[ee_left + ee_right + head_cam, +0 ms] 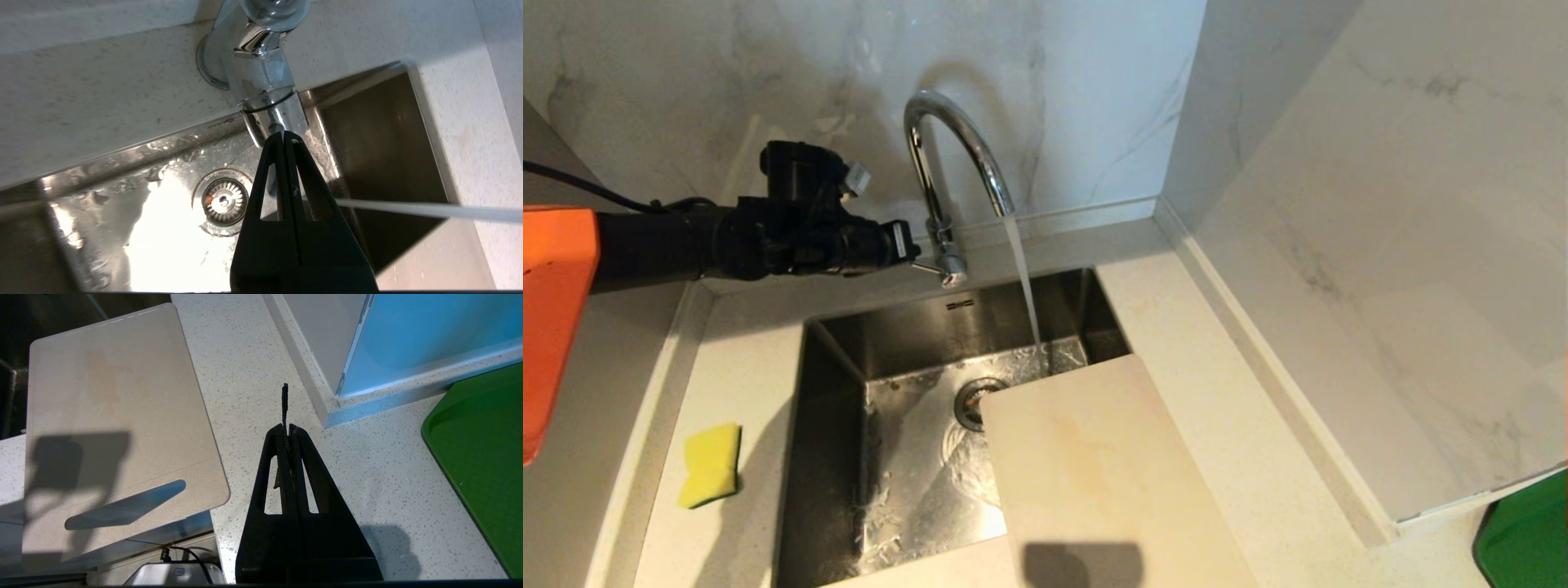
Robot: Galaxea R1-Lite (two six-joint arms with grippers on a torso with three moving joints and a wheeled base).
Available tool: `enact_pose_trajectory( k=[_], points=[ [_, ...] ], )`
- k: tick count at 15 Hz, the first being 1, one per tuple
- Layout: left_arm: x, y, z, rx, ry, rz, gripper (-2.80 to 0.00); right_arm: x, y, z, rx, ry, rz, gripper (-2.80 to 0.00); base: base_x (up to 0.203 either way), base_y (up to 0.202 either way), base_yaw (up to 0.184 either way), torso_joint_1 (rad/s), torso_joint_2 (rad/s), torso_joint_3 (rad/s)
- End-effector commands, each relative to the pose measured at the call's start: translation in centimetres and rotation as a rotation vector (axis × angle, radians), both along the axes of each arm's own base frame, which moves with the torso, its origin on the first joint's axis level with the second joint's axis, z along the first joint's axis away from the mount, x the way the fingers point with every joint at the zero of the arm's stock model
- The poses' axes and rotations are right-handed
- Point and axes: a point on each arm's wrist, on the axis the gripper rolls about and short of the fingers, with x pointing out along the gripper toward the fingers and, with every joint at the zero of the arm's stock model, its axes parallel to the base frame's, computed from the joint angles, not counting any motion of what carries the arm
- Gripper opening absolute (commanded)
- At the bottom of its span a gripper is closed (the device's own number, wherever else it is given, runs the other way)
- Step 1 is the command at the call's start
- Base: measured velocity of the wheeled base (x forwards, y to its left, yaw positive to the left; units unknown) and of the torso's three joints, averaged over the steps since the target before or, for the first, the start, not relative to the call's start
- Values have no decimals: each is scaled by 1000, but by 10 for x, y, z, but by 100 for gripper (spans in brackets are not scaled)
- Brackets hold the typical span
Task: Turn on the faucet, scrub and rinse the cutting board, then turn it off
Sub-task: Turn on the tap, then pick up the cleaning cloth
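Note:
The chrome faucet (947, 139) stands behind the sink, and water streams from its spout (1023, 278) into the basin. My left gripper (910, 243) (284, 136) reaches in from the left, shut, with its tips against the small side lever (929, 268) at the faucet base (261, 81). The lever's rod runs beneath the fingers, not between them. The cream cutting board (1094, 474) (114, 416) lies over the sink's front right corner, partly on the counter. My right gripper (287, 428) is shut, parked above the counter right of the board, out of the head view.
A yellow-and-green sponge (711, 464) lies on the counter left of the steel sink (833, 408), whose drain (970, 402) (224, 201) sits by the board's far corner. A green tray (482, 449) (1527, 531) is at far right. Marble walls close the back and right.

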Motion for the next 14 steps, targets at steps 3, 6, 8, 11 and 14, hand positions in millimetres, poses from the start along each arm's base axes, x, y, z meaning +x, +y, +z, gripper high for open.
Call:
enact_pose_trajectory(
  k=[3,6,8,11,14],
  points=[
    [-30,11,38,101,-25,-2,-280,0,0,0,0,0,0,-280,0,0,0,0,0,0],
    [-47,28,53,158,-32,30,-280,0,0,0,0,0,0,-280,0,0,0,0,0,0],
    [-57,44,54,198,-20,48,-280,0,0,0,0,0,0,-280,0,0,0,0,0,0],
    [-75,74,47,289,20,68,-280,0,0,0,0,0,0,-280,0,0,0,0,0,0],
    [-94,95,37,339,139,92,-280,0,0,0,0,0,0,-280,0,0,0,0,0,0]
  ],
)
